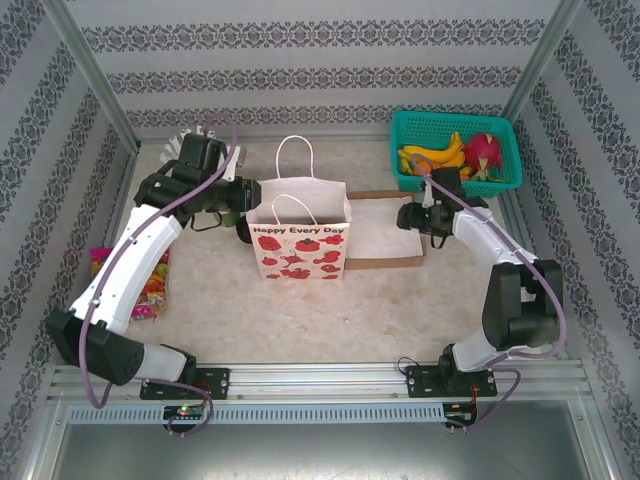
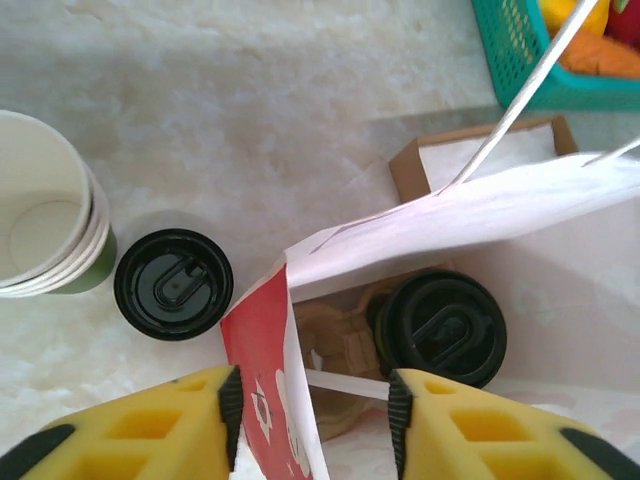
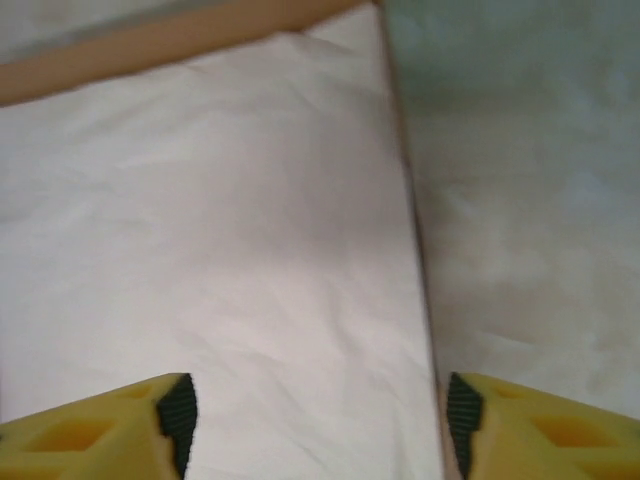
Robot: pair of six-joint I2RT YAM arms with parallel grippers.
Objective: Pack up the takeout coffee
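Left tool [image 2: 315, 405] is hanging spread over the paper bag [image 2: 255, 350], holding nothing; right tool [image 3: 320, 415] is spread too; one takeout coffee [image 2: 440, 325] is sitting inside the bag (a loose black lid [image 2: 172, 283] is lying just outside); rising straight should avoid snagging the handle [image 2: 520, 95].

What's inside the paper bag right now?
One black-lidded cup, sitting in a brown cardboard holder. The lid hides the cup's body; the bag wall covers the rest.
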